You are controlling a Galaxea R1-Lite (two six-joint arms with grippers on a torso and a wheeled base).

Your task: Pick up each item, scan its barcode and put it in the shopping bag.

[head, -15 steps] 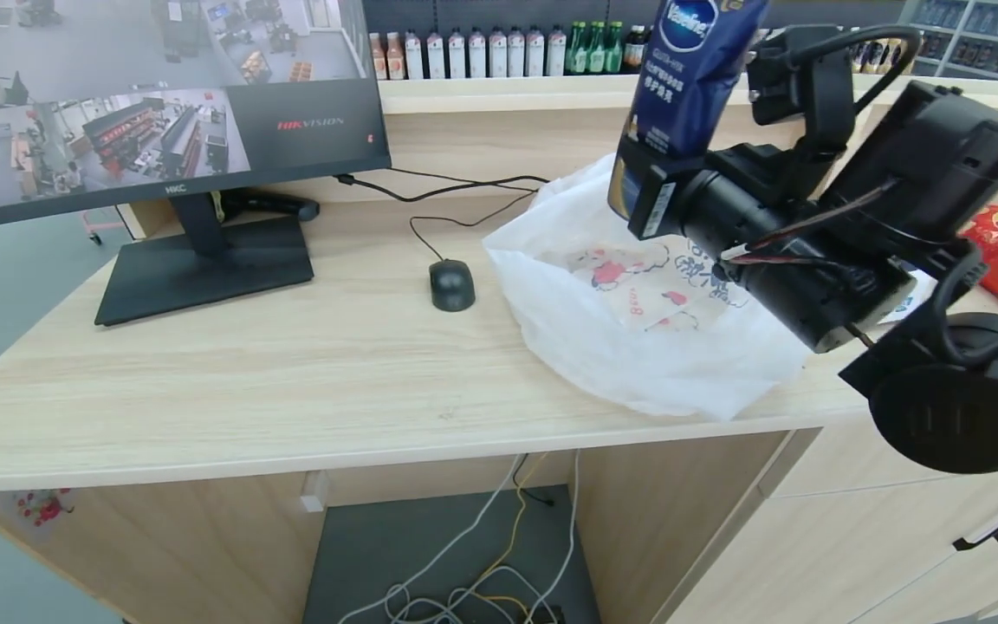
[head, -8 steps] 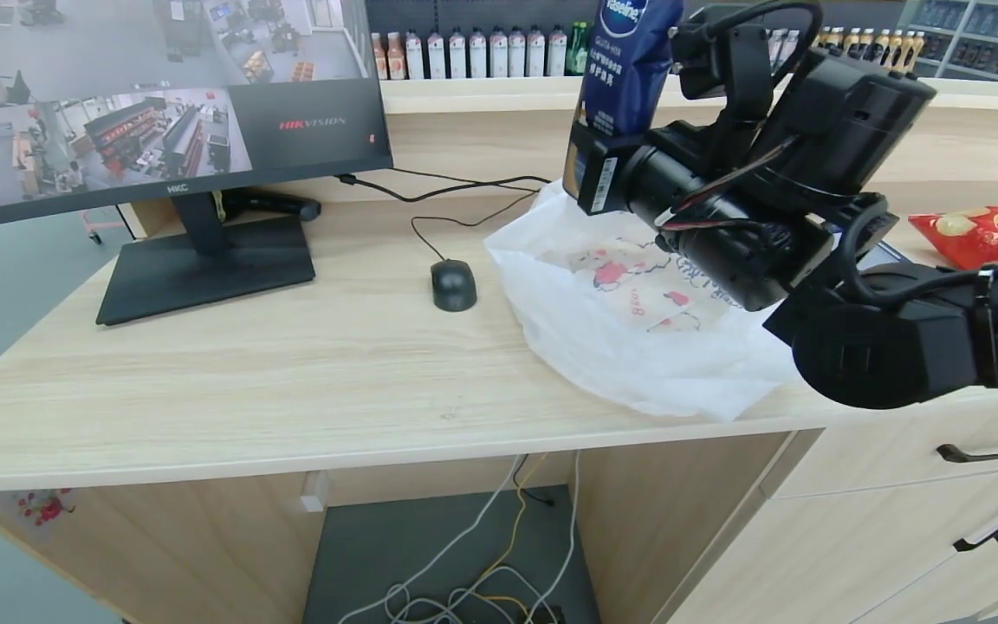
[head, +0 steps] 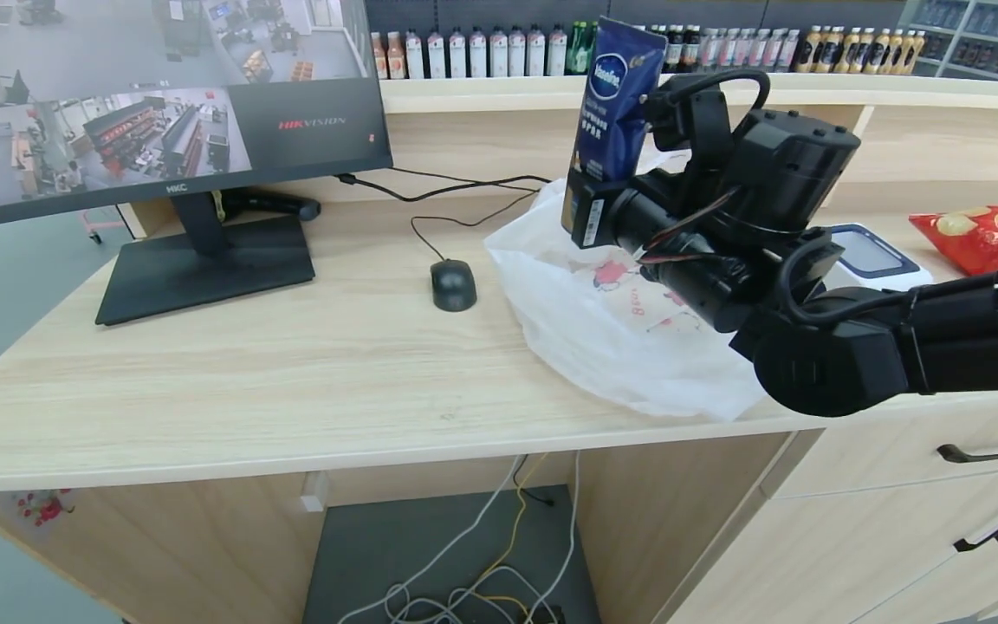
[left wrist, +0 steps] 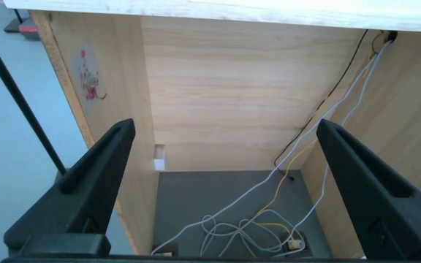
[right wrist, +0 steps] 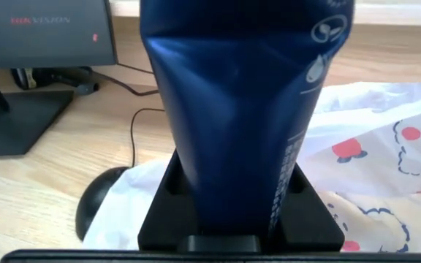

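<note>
Light-brown wood grain covers the long shop counter (head: 248, 381), which carries a dark monitor (head: 161, 87) on a flat black stand at the robot's left and a black mouse (head: 452, 284) with its cord trailing back toward the raised ledge behind. A white shopping bag (head: 620, 347), printed with red and blue cartoon figures, lies crumpled near the counter's front edge, just right of the mouse. Above the bag's far side, the right gripper (head: 590, 208) is clamped on the lower end of a blue tube (head: 612, 104), which stands roughly upright with its crimped end uppermost. The right wrist view has the tube (right wrist: 247, 109) seated between the black jaws, with the bag (right wrist: 386, 161) and the mouse (right wrist: 104, 193) below. Farther right on the counter sit a white device with a dark screen (head: 867, 256) and a red crisp packet (head: 984, 234). A row of bottles (head: 482, 52) lines the shelving behind the ledge. The left gripper (left wrist: 225, 131) hangs below counter level, jaws wide apart and holding nothing, facing the recess under the counter where loose cables (left wrist: 247, 226) lie on a grey floor.
</note>
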